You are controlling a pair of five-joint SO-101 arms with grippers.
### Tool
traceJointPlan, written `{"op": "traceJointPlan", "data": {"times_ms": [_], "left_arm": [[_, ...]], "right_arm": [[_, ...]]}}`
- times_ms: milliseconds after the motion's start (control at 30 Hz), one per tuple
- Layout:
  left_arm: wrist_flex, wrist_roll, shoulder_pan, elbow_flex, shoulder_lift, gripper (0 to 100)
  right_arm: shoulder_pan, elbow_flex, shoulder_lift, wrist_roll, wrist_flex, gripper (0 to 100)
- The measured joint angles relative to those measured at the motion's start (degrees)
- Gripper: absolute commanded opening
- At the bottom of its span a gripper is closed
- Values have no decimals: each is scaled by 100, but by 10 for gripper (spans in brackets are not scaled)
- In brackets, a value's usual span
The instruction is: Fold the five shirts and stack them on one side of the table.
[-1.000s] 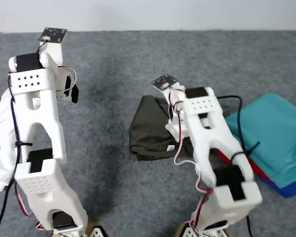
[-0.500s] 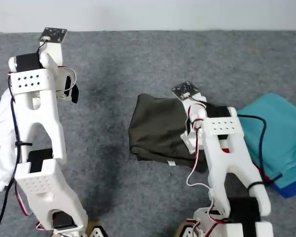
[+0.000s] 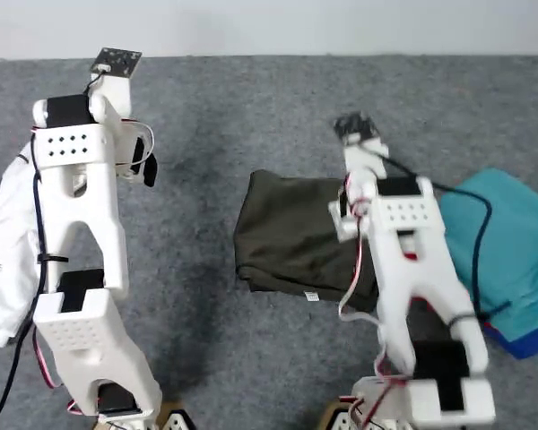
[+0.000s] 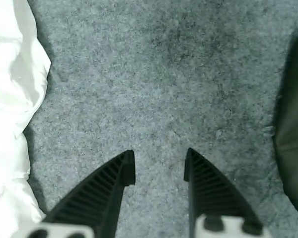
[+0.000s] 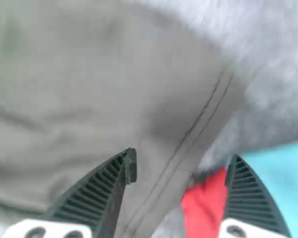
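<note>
On table (image 3: 251, 107), olive shirt (image 3: 287, 235) by teal/red pile (image 3: 516, 255)

This looked like a robotics test bench: two white plastic arms (image 3: 76, 206) with exposed wires (image 3: 350, 278) stood fixed at a table (image 3: 206, 116) covered in grey felt. A plain pale wall (image 3: 269, 27) rose behind it. Stacked shirts (image 3: 511, 242) lay at one side.
</note>
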Motion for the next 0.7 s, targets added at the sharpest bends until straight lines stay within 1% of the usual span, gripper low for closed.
{"op": "traceJointPlan", "data": {"times_ms": [200, 300, 367, 433, 533, 567, 633, 700], "left_arm": [[0, 0, 0, 0, 0, 167], [0, 0, 0, 0, 0, 167], [0, 0, 0, 0, 0, 167], [0, 0, 0, 0, 0, 167], [0, 0, -9, 0, 0, 167], [0, 0, -9, 0, 0, 167], [0, 0, -9, 0, 0, 167], [0, 0, -9, 0, 0, 167]], "right_arm": [[237, -1916, 2180, -53, 360, 300], [334, -2567, 3244, -53, 422, 295], [273, -2840, 3622, -53, 422, 250], [132, -3024, 3824, -35, 519, 174], [-141, -3112, 3886, 387, 633, 32], [-237, -3121, 3886, 545, 686, 0], [-369, -3130, 3886, 738, 703, 24], [-422, -3130, 3886, 800, 703, 8]]}}
